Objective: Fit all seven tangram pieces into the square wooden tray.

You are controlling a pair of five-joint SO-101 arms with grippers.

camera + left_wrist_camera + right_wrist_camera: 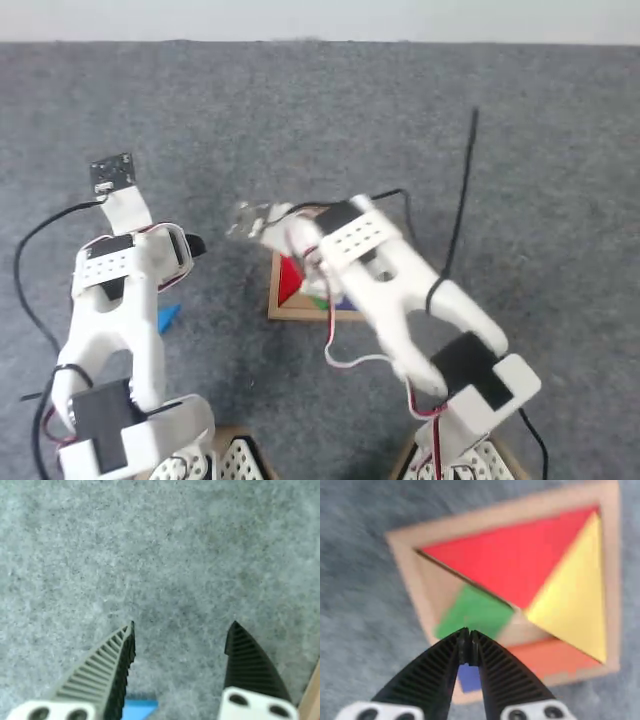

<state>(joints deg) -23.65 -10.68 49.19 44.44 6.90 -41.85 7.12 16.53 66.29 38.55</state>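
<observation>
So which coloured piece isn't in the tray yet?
The light blue piece, lying on the mat beside the left arm; the others sit inside the tray.

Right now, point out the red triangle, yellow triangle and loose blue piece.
red triangle (514, 555): right wrist view, centre.
yellow triangle (577, 595): right wrist view, centre.
loose blue piece (168, 318): high view, visible tip.
</observation>
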